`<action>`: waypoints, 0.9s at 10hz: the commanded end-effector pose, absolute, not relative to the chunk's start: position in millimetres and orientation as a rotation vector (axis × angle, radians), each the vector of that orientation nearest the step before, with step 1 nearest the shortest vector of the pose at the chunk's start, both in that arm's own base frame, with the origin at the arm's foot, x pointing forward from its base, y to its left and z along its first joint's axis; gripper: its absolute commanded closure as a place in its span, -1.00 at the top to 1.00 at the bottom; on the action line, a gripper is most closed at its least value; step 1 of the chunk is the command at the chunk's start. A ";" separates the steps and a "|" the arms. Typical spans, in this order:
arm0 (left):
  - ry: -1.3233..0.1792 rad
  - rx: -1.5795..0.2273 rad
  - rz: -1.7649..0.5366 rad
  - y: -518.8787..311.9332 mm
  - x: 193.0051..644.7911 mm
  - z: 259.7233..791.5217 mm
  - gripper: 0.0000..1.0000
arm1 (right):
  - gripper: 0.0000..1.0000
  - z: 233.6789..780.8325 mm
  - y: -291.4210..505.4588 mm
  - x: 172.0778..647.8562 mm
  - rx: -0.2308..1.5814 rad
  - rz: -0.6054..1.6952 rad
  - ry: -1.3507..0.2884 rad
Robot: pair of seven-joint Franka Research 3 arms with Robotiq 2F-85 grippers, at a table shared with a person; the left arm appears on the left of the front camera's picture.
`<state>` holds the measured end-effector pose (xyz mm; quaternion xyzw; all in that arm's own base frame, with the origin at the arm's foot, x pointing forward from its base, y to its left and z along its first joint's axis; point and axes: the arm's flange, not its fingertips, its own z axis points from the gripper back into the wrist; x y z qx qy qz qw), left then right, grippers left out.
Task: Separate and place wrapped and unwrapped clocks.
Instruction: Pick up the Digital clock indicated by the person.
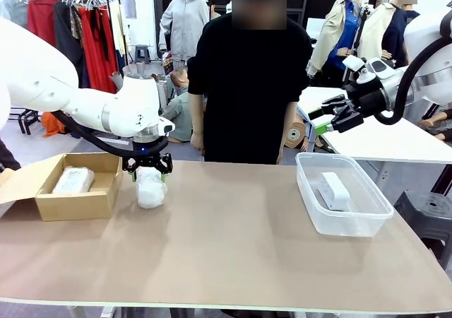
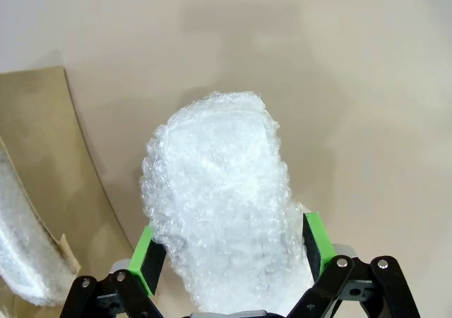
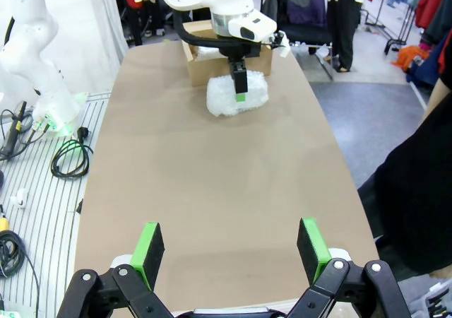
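Observation:
A white bubble-wrapped clock (image 1: pixel 150 189) stands on the tan table (image 1: pixel 233 247) just right of a cardboard box (image 1: pixel 78 205). My left gripper (image 1: pixel 150 171) is down over it, open. In the left wrist view the bundle (image 2: pixel 219 191) fills the gap between the green pads (image 2: pixel 146 258) of the left gripper (image 2: pixel 231 251). A second wrapped clock (image 1: pixel 73 180) in clear plastic lies in the box. The bare white clock (image 1: pixel 333 191) lies in a clear plastic bin (image 1: pixel 311 205) at the right. My right gripper (image 1: pixel 330 118) hangs open above that bin, holding nothing.
A person in black (image 1: pixel 247 85) stands at the far edge, hands down. The right wrist view looks along the table (image 3: pixel 212 191) past the right gripper (image 3: pixel 231 251) to the left arm, the bundle (image 3: pixel 236 95) and the box (image 3: pixel 194 67).

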<state>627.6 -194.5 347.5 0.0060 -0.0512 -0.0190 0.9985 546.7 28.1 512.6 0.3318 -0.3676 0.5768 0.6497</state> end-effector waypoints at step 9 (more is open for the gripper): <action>-0.083 -0.007 -0.021 -193.0 633.6 335.1 1.00 | 1.00 513.8 28.2 546.3 0.751 1.313 -0.836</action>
